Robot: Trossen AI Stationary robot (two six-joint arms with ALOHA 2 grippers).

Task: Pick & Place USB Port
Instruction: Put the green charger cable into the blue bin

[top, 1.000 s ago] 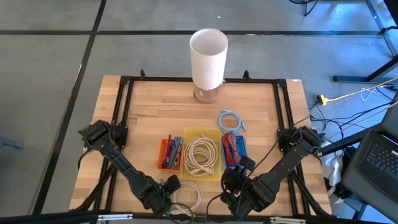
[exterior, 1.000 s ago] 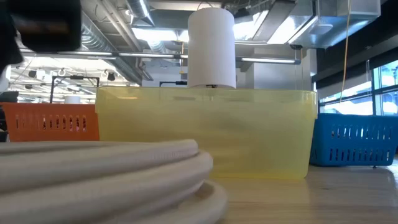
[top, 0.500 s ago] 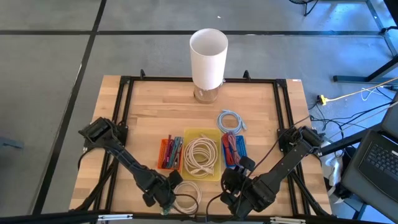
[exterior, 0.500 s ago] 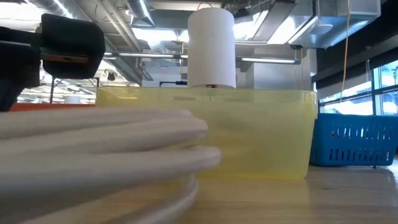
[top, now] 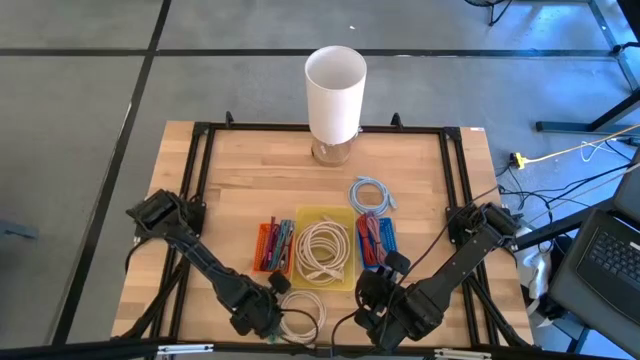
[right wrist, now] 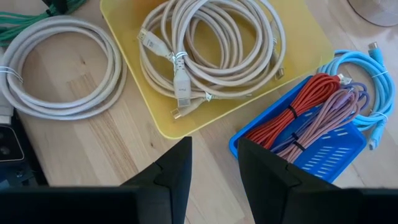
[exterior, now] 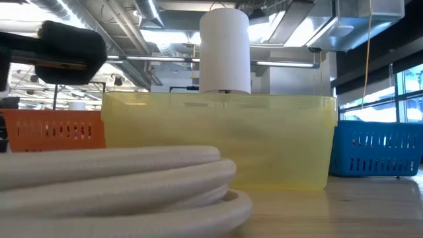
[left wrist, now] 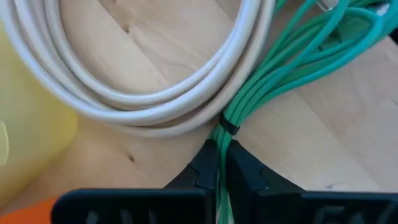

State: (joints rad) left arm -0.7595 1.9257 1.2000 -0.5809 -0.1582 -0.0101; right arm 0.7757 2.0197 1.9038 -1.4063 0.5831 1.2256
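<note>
Green cable [left wrist: 273, 68] now between shut jaws

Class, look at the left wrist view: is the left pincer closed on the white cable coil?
No. The left pincer is shut on the green cable, while the white coil lies beside it, ungripped.

Even, bright overhead light fills the scene; the wooden table [top: 240, 190] shows only soft, short shadows. In the low view, ceiling strip lights [exterior: 151, 12] and windows at the far right blow out to white, leaving a bluish cast there. The near white cable coil [exterior: 112, 182] is blurred, as is a dark arm part [exterior: 66, 43] at the left. The white cylinder [top: 335, 85] stands upright.
</note>
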